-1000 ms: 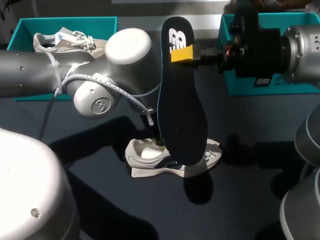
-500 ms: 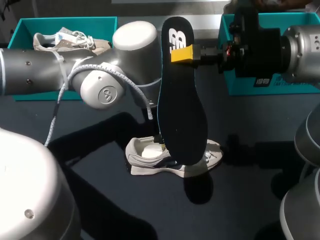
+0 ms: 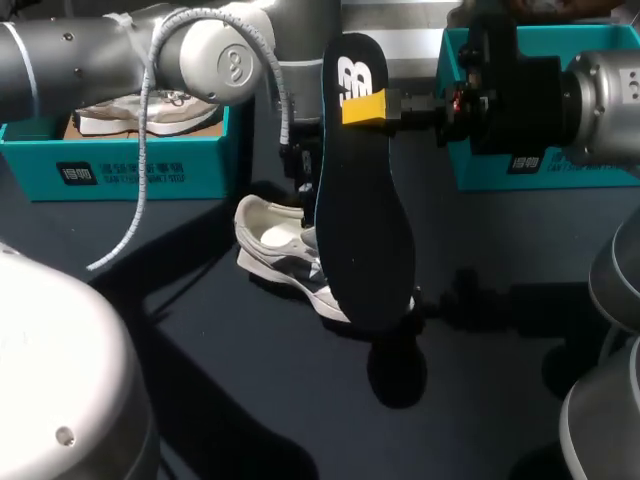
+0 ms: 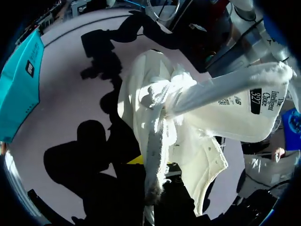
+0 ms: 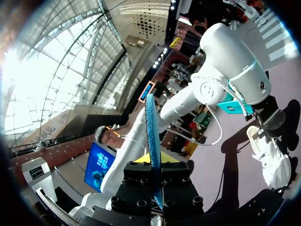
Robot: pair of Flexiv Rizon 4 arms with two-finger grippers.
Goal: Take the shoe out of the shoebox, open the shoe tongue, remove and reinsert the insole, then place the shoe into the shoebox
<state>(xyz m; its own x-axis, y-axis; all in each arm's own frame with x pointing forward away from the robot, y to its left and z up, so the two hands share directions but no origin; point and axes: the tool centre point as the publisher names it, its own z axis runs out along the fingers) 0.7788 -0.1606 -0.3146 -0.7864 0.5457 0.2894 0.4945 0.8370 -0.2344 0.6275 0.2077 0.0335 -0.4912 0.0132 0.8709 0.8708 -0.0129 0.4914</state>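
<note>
A white shoe hangs tilted in the middle of the table, with its toe end hidden behind the insole. My left gripper is above the shoe's opening. In the left wrist view my left gripper is shut on a strip of the shoe's upper by the laces, and the labelled tongue is spread out to one side. The black insole hangs upright in front of the shoe. My right gripper is shut on the insole near its heel end. In the right wrist view the insole shows edge-on between that gripper's fingers.
A teal shoebox at the back left holds a second shoe. Another teal box stands at the back right, behind my right arm. The dark table surface lies in front of the shoe.
My left gripper has closed on the shoe and moved up and back. The shoe went with it, leftward, and is now tilted. My right arm and the insole have stayed still.
</note>
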